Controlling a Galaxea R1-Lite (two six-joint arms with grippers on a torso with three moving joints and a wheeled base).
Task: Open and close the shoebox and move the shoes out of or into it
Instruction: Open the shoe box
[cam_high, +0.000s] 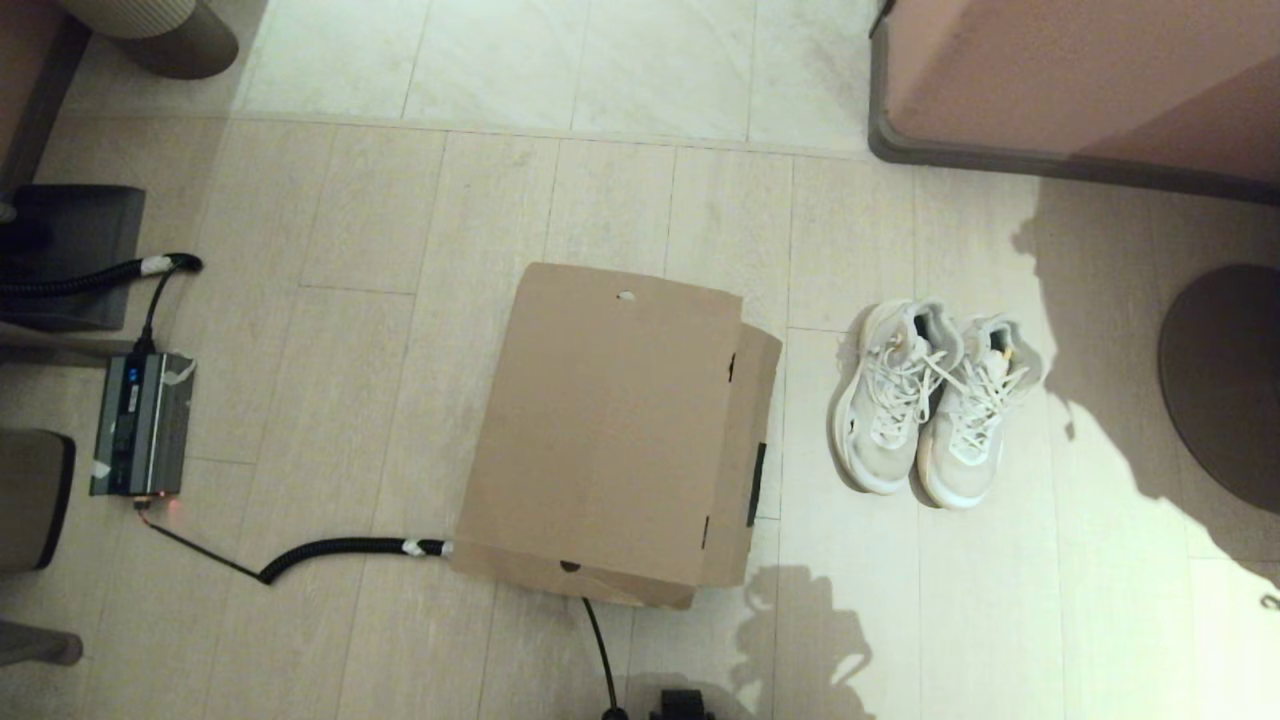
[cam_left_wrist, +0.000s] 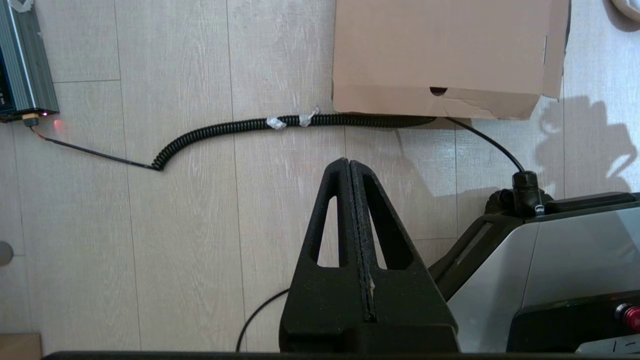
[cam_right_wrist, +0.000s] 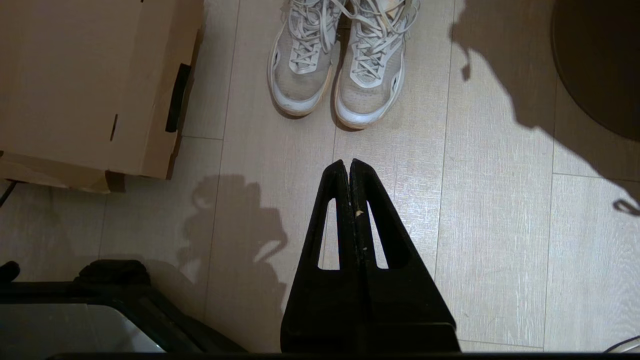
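Observation:
The brown cardboard shoebox (cam_high: 610, 430) lies closed on the floor in the middle, its lid flap with a dark tape strip (cam_high: 756, 484) folded down on the right side. The pair of white mesh shoes (cam_high: 930, 400) stands side by side on the floor just right of the box, toes toward me. In the left wrist view my left gripper (cam_left_wrist: 348, 162) is shut and empty, hanging over bare floor short of the shoebox (cam_left_wrist: 440, 50). My right gripper (cam_right_wrist: 348, 163) is likewise shut and empty, over the floor a little short of the shoes (cam_right_wrist: 340, 60). Neither gripper shows in the head view.
A coiled black cable (cam_high: 345, 550) runs along the floor from a grey electronics unit (cam_high: 140, 425) at the left to the box's near corner. A pink cabinet (cam_high: 1080, 80) stands at the back right, a dark round base (cam_high: 1225, 380) at the right.

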